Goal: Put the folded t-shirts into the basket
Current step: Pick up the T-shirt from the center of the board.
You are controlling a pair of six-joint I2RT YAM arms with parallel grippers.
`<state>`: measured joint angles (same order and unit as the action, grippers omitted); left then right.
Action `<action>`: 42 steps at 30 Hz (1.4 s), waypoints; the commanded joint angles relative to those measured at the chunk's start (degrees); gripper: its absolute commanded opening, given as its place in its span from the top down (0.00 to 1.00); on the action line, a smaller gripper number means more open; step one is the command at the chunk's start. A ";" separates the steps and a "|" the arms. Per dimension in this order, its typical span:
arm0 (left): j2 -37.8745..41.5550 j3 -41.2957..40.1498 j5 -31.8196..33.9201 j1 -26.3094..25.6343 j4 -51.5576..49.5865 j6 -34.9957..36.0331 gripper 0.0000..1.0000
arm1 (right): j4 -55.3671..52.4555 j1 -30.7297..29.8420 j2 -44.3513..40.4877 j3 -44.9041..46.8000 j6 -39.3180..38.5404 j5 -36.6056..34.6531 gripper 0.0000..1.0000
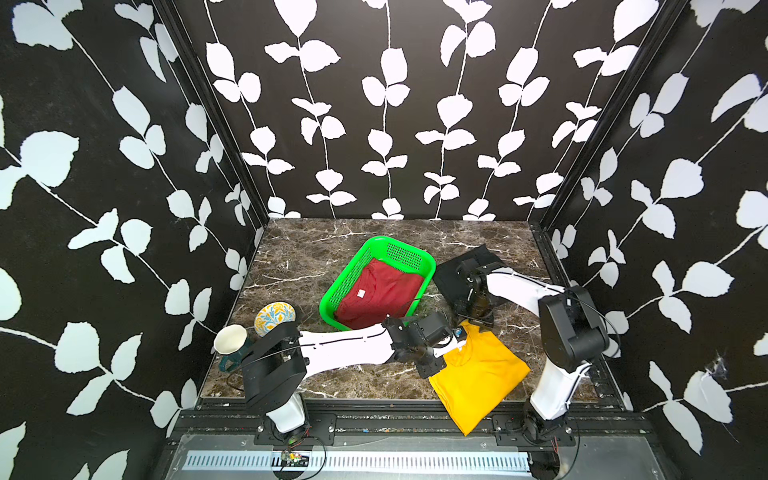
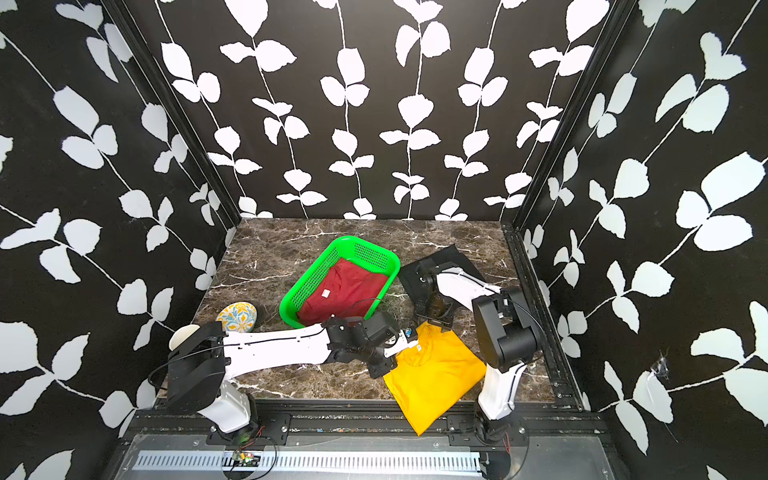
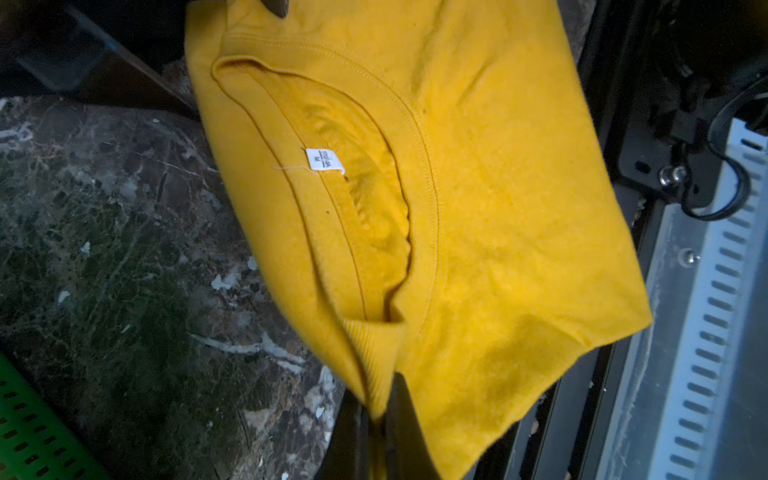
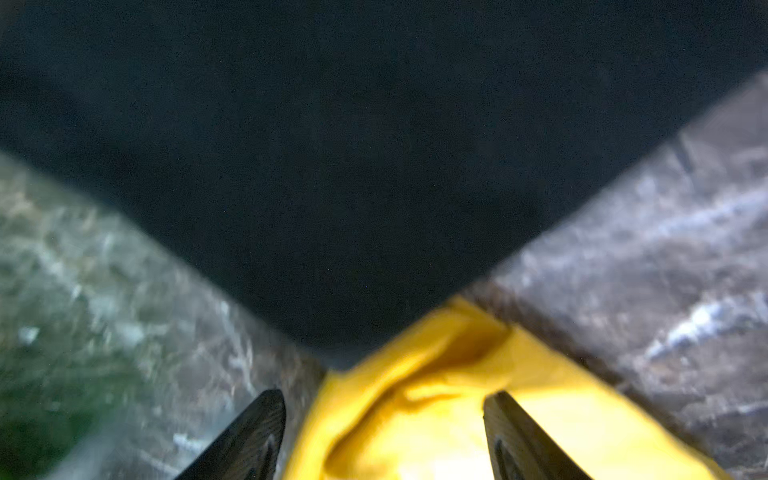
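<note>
- bench (image 1: 291,257): dark brown marble-look slab, white veining, glossy, rectangular.
- yellow t-shirt (image 1: 478,374): soft knit cotton, folded to a rough rectangle, lies diagonal at the near right of the bench, one corner hanging past the front edge over the black rail. Ribbed collar with double stitching and a small white neck label (image 3: 325,160) show in the left wrist view.
- basket (image 1: 353,270): bright green plastic, rectangular, rounded corners, perforated walls, mid-bench, set at an angle.
- red t-shirt (image 1: 382,295): matte cloth, lies inside the basket, slightly rumpled, white label up.
- black t-shirt (image 1: 451,276): flat dark cloth on the bench just right of the basket, partly hidden under the right arm; one corner meets the yellow shirt's corner in the right wrist view.
- left claw (image 1: 457,334): clamped tight on the yellow t-shirt at its collar edge, cloth pinched between the jaws.
- right claw (image 4: 384,436): jaws apart, dark ridged fingers (image 4: 257,432) straddling a bunched corner of the yellow shirt; nothing gripped that I can see, view is blurred.
- bowl (image 1: 274,318): glazed ceramic, yellow-blue pattern, round, near left of the bench.
- mug (image 1: 230,343): white inside, dark teal outside, faceted rim, beside the bowl.
</note>
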<state>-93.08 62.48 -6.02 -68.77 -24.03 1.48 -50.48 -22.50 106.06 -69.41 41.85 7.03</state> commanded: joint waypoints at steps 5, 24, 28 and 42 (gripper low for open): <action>4.46 -2.22 1.26 -0.44 -0.89 2.28 1.00 | 0.08 -0.27 1.58 -0.20 0.34 -0.65 0.35; 10.56 -2.19 5.93 -0.44 -7.13 -2.24 1.00 | 2.28 -0.85 -12.40 2.39 3.69 6.63 1.00; 14.36 -2.55 6.95 -0.48 -8.75 -3.94 1.00 | 1.68 -2.28 -17.17 1.16 5.84 5.56 1.00; 26.60 2.66 18.79 2.13 -20.49 -8.67 1.00 | 2.94 -9.56 -25.57 -12.37 14.61 -4.44 1.00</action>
<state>-69.58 63.46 9.10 -68.07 -40.12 -5.48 -49.95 -30.79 80.90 -78.76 54.17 6.68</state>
